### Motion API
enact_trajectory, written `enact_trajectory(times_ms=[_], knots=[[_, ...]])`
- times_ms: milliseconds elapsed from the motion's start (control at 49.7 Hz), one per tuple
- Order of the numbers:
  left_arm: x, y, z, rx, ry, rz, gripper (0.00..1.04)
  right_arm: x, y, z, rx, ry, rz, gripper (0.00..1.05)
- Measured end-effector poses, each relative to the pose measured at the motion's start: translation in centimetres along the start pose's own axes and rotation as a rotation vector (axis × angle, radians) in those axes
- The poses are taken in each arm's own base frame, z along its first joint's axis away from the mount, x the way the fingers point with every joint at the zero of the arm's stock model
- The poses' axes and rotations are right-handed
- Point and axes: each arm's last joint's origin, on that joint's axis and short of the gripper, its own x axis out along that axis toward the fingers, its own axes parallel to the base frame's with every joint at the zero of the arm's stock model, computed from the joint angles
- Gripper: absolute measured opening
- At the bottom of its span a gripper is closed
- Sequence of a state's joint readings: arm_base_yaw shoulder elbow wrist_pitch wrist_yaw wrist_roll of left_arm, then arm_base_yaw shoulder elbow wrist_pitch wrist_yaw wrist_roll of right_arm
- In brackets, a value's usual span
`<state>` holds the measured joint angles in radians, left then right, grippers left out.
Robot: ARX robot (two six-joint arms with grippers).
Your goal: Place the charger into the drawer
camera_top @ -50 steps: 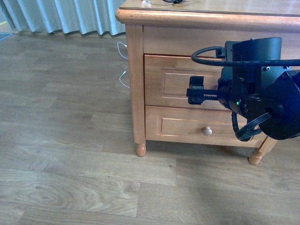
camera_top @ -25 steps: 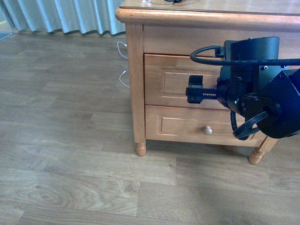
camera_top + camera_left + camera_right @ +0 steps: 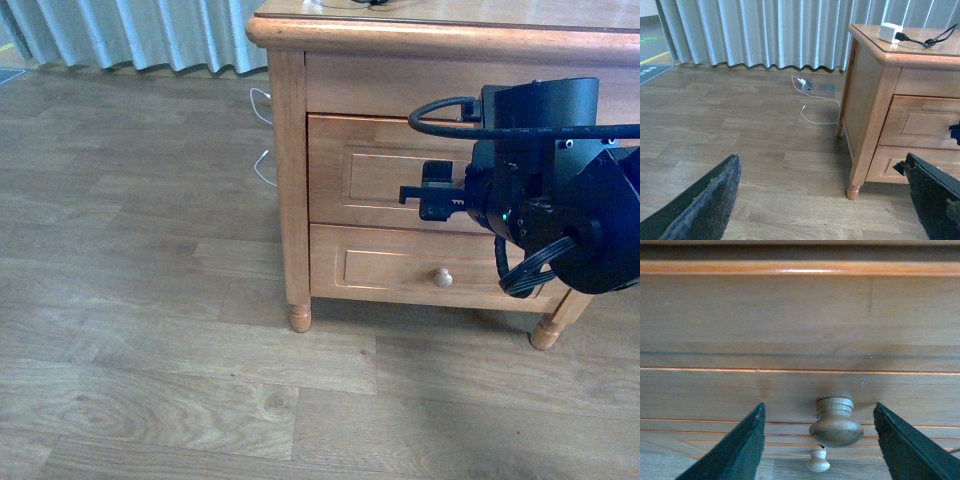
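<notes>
The charger (image 3: 890, 32), a small white cube with a black looped cable (image 3: 932, 41), lies on top of the wooden nightstand (image 3: 865, 100). The drawer (image 3: 370, 175), the upper one, is closed. My right gripper (image 3: 432, 195) is level with the drawer front and open. In the right wrist view the right gripper (image 3: 819, 410) has a finger on each side of the round knob (image 3: 836, 426), with gaps on both sides. My left gripper (image 3: 822, 160) hangs open over the floor to the left of the nightstand, holding nothing.
The lower drawer (image 3: 400, 268) is also closed, and its pale knob (image 3: 442, 279) sits below my right gripper. A thin white cable (image 3: 815, 107) trails across the wooden floor beside the nightstand. Grey curtains (image 3: 765, 30) hang behind. The nightstand's front leg (image 3: 299, 318) stands near bare floor.
My right gripper has begun to close its fingers around the upper drawer's knob. The drawer stays closed and the charger has not moved.
</notes>
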<state>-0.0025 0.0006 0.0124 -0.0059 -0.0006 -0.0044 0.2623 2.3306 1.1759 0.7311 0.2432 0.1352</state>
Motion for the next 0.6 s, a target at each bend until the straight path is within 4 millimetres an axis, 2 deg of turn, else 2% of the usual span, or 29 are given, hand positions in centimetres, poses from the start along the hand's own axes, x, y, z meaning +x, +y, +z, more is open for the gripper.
enact_trajectory(times_ms=[121,181,603], knots=[[0.00,0.00,0.00,0.000,0.000,0.000,0.99,0.03,-0.14,0.01,-0.003,0.000,-0.011,0.28],[0.00,0.00,0.00,0.000,0.000,0.000,0.99,0.03,-0.16,-0.02,-0.008,0.002,-0.012,0.24],[0.00,0.00,0.00,0.000,0.000,0.000,0.99,-0.28,-0.16,-0.09,-0.003,0.023,-0.002,0.23]])
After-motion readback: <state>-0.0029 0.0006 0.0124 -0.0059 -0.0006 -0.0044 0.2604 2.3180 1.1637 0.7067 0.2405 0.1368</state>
